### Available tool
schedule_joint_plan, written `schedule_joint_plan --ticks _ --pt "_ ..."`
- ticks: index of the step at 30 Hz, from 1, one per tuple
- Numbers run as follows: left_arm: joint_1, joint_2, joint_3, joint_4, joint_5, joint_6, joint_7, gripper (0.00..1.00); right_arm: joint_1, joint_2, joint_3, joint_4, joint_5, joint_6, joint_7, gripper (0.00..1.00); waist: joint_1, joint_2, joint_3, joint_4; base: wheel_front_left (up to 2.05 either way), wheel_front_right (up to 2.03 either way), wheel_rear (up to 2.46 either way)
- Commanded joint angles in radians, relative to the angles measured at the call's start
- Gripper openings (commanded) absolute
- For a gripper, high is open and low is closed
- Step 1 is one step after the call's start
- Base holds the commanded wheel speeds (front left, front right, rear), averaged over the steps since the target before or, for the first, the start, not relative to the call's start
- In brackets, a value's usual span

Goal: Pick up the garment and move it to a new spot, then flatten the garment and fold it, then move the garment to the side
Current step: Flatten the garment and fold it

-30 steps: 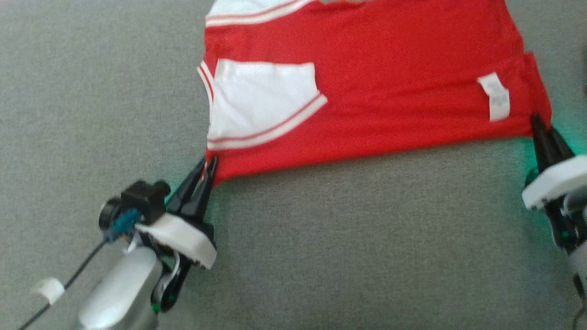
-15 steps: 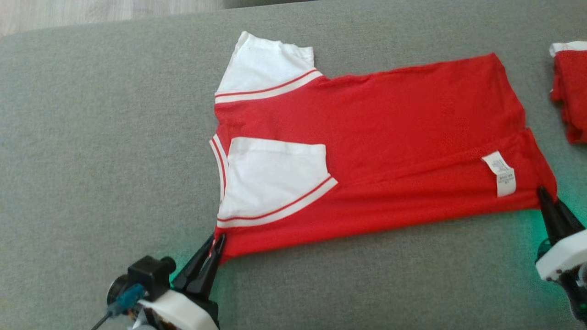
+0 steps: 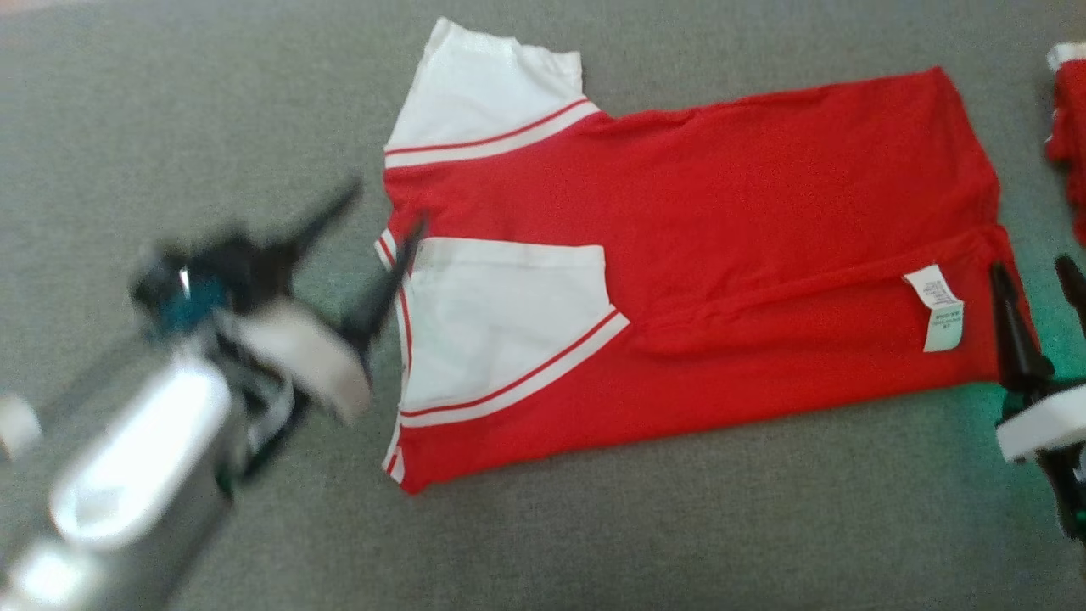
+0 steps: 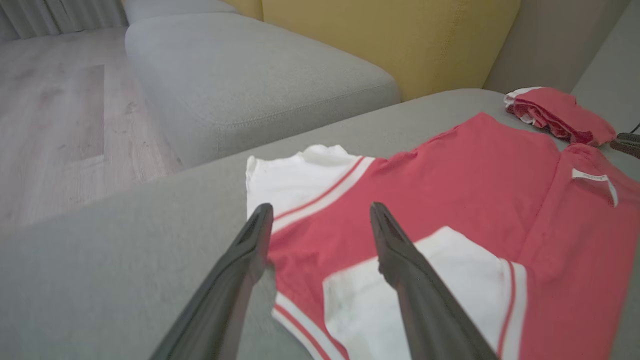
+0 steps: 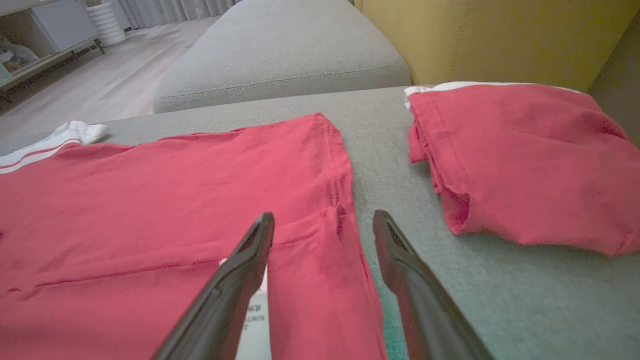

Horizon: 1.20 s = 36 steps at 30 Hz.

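Observation:
The garment (image 3: 747,212) is a red shirt with white sleeves, lying flat on the grey sofa seat (image 3: 645,518). Its near edge is folded over, showing a white care label (image 3: 937,307), and one white sleeve (image 3: 501,314) lies across the red. My left gripper (image 3: 383,212) is blurred and open, hovering at the shirt's left edge with nothing in it; the left wrist view shows its fingers (image 4: 320,210) spread above the garment (image 4: 450,175). My right gripper (image 3: 1035,273) stands open at the shirt's right corner, its fingers (image 5: 324,217) straddling the hem of the garment (image 5: 175,175), holding nothing.
A second red garment (image 3: 1071,127), folded, lies on the seat just right of the shirt, close to my right gripper (image 5: 525,150). A yellow cushion (image 4: 390,40) stands behind. Another grey seat section (image 4: 240,85) and wooden floor (image 4: 55,125) lie beyond the seat's far edge.
Both grippers have opened and let go of the shirt's near corners. The left gripper has lifted and moved up along the shirt's left edge. The head camera has also shifted.

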<state>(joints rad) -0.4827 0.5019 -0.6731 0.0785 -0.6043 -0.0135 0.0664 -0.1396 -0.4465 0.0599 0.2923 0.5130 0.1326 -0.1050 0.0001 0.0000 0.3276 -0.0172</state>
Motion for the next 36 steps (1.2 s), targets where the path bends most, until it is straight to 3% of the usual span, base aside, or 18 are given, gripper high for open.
schedule_joint_plan --ticks 1,6,9,14,21,30,31,32,33,36 --pt "-0.096 0.043 0.052 -0.022 0.010 -0.018 0.033 1.00 -0.023 -0.021 0.004 -0.041 -0.014 -0.002 0.001 1.00 -0.0001 0.0000 0.035 -0.009 0.00 0.00 0.00" --pt "-0.387 0.050 0.035 0.082 -0.041 -0.092 0.275 1.00 -0.081 0.010 -0.010 -0.095 -0.080 -0.002 0.012 1.00 -0.0001 0.0000 0.111 -0.053 0.00 0.00 0.00" --pt "-0.539 0.042 0.018 0.168 -0.080 -0.107 0.404 1.00 -0.106 0.032 -0.007 -0.121 -0.104 -0.002 0.016 1.00 -0.0001 0.0000 0.155 -0.082 0.00 0.00 0.00" --pt "-0.700 0.046 -0.008 0.315 -0.129 -0.115 0.528 1.00 -0.144 0.052 0.022 -0.145 -0.117 -0.002 0.025 1.00 -0.0001 0.0000 0.205 -0.146 0.00 0.00 0.00" --pt "-0.802 0.080 -0.046 0.443 -0.174 -0.117 0.617 1.00 -0.171 0.075 0.045 -0.153 -0.123 -0.002 0.019 1.00 -0.0001 0.0000 0.267 -0.210 0.00 0.00 0.00" --pt "-0.839 0.127 -0.098 0.498 -0.207 -0.117 0.612 1.00 -0.193 0.090 0.057 -0.130 -0.121 -0.002 0.000 1.00 -0.0001 0.0000 0.313 -0.238 0.00 0.00 0.00" --pt "-0.842 0.128 -0.104 0.497 -0.214 -0.117 0.607 0.76 -0.197 0.089 0.058 -0.127 -0.121 -0.002 -0.001 1.00 -0.0001 0.0000 0.316 -0.239 0.00 0.00 0.00" --pt "-0.845 0.130 -0.109 0.496 -0.221 -0.117 0.602 0.34 -0.200 0.088 0.058 -0.123 -0.120 -0.002 -0.002 1.00 -0.0001 0.0000 0.318 -0.239 0.00 0.00 0.00" --pt "-0.845 0.131 -0.118 0.492 -0.233 -0.117 0.604 0.00 -0.204 0.086 0.058 -0.120 -0.119 -0.002 -0.003 1.00 -0.0001 0.0000 0.320 -0.239 0.00 0.00 0.00" --pt "-0.855 0.141 -0.150 0.472 -0.272 -0.117 0.606 0.00 -0.230 0.073 0.053 -0.114 -0.112 -0.002 0.005 1.00 -0.0001 0.0000 0.322 -0.233 0.00 0.00 0.00"
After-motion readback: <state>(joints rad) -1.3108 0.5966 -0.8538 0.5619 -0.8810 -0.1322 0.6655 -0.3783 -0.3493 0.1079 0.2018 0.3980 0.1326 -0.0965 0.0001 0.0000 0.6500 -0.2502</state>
